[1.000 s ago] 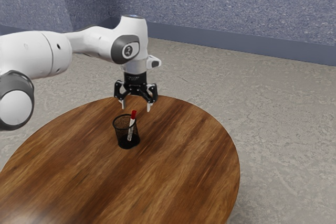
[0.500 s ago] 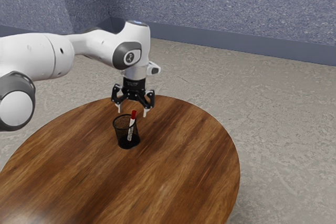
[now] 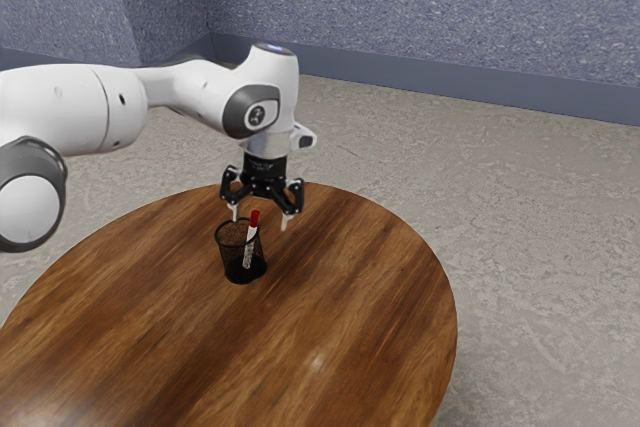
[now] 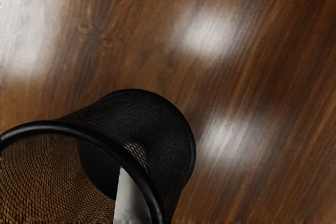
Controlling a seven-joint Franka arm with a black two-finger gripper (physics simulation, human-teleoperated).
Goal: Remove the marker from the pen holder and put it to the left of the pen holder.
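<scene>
My gripper point(image 3: 260, 222) stands open in the exterior view, pointing down, its fingertips wide apart around the height of the pen holder's rim and the marker's cap. The black mesh pen holder point(image 3: 242, 265) is upright on the table. A white marker point(image 3: 251, 235) with a red cap leans inside it, the cap sticking out above the rim. From the wrist view, the pen holder point(image 4: 157, 140) lies near the lower edge, with part of the marker's white body point(image 4: 128, 200) inside; its cap is out of sight there.
A round wooden table point(image 3: 340, 317) carries the pen holder near its far part. Its curved edge runs behind the gripper and along the exterior view's right. Bare wood with bright reflections surrounds the holder in the wrist view.
My hand has come down overall, and lately shifted a little toward the exterior view's right. The fingers remain apart. Pen holder and marker have not moved.
</scene>
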